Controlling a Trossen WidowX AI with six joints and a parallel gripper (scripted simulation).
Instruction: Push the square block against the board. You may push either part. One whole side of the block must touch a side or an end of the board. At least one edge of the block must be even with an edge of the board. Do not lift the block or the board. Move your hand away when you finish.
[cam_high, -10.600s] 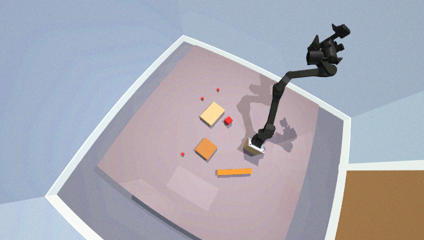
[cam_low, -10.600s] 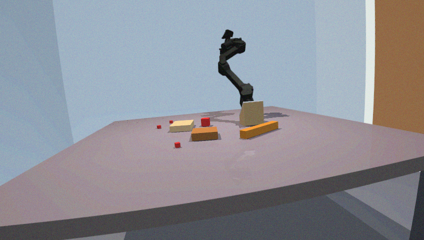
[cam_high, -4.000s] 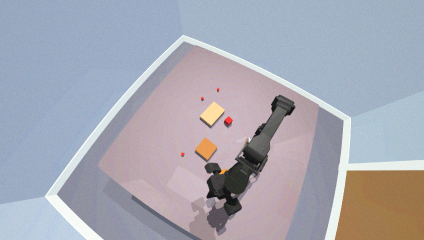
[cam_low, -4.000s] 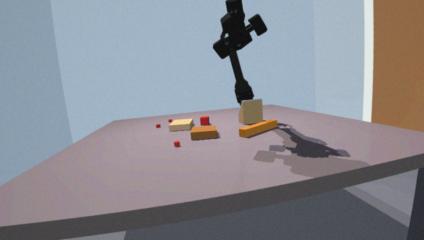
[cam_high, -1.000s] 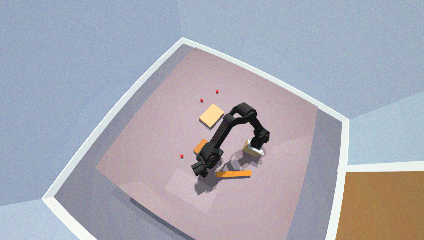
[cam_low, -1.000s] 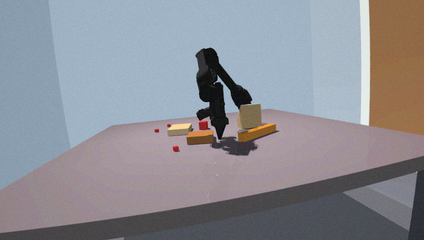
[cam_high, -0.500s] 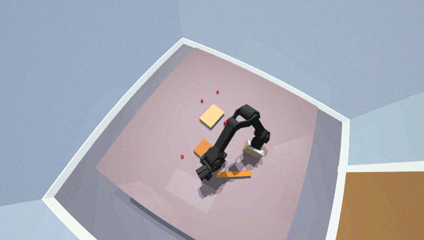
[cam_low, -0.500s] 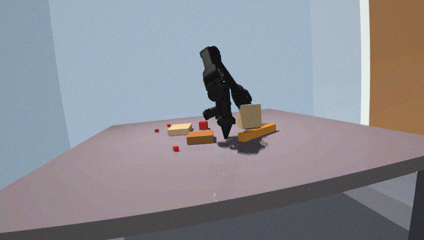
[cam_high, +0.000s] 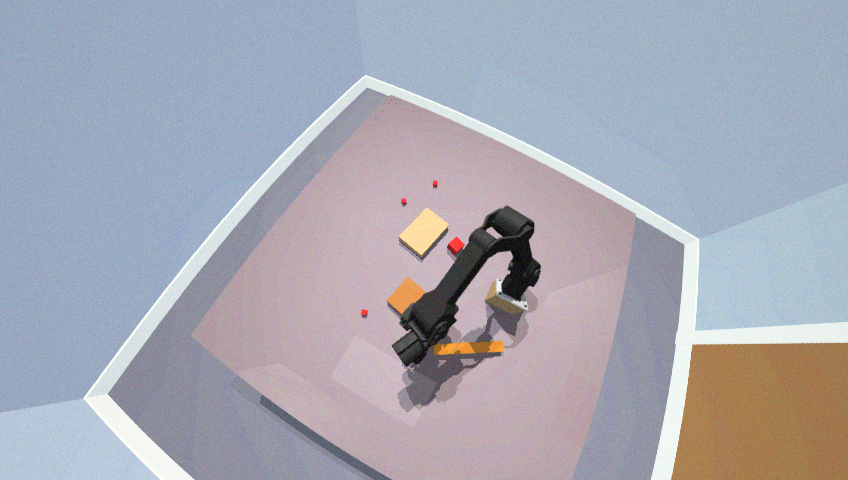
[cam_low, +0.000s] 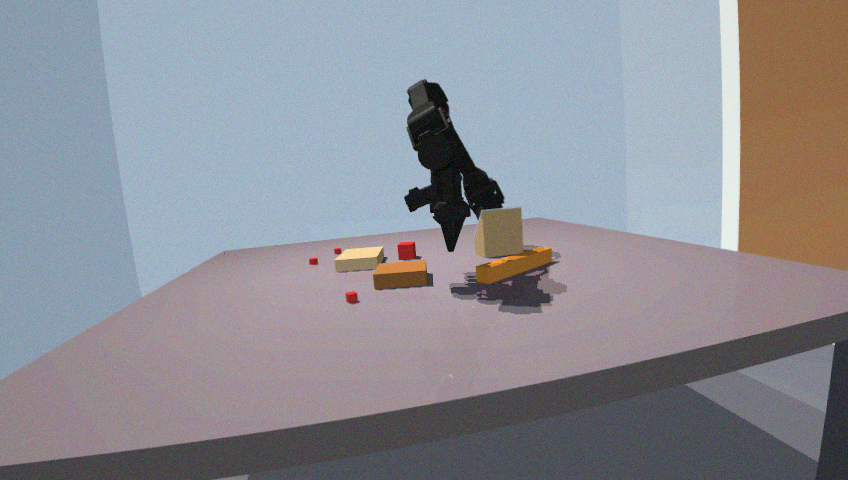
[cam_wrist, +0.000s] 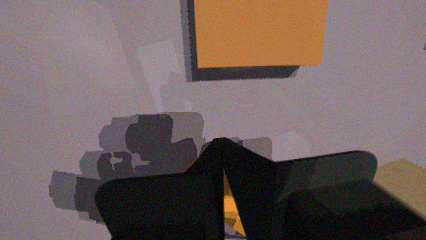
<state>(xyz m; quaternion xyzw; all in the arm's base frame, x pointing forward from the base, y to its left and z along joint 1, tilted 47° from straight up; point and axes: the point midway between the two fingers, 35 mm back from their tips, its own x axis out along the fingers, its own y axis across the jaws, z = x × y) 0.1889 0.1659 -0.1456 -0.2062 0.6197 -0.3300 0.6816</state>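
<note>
The square block (cam_high: 407, 292) (cam_low: 399, 275) (cam_wrist: 260, 32) is orange-brown and lies flat on the table; the arm hides part of it in the top view. The pale yellow slab (cam_high: 423, 231) (cam_low: 360, 259), which looks like the board, lies flat on the table. A clear gap separates the two, and they do not touch. My gripper (cam_low: 450, 249) (cam_wrist: 219, 143) is shut with nothing between its fingers. Its tips point down above the table, to the right of the block in the exterior view and apart from it. In the top view the arm hides the fingertips.
A red cube (cam_high: 455, 245) (cam_low: 406, 250) sits close to the slab. A long orange bar (cam_high: 476, 347) (cam_low: 505, 267) lies near the tan arm mount (cam_high: 504, 300) (cam_low: 502, 231). Small red cubes lie beyond the slab (cam_high: 403, 201) and near the square block (cam_high: 364, 312) (cam_low: 351, 297).
</note>
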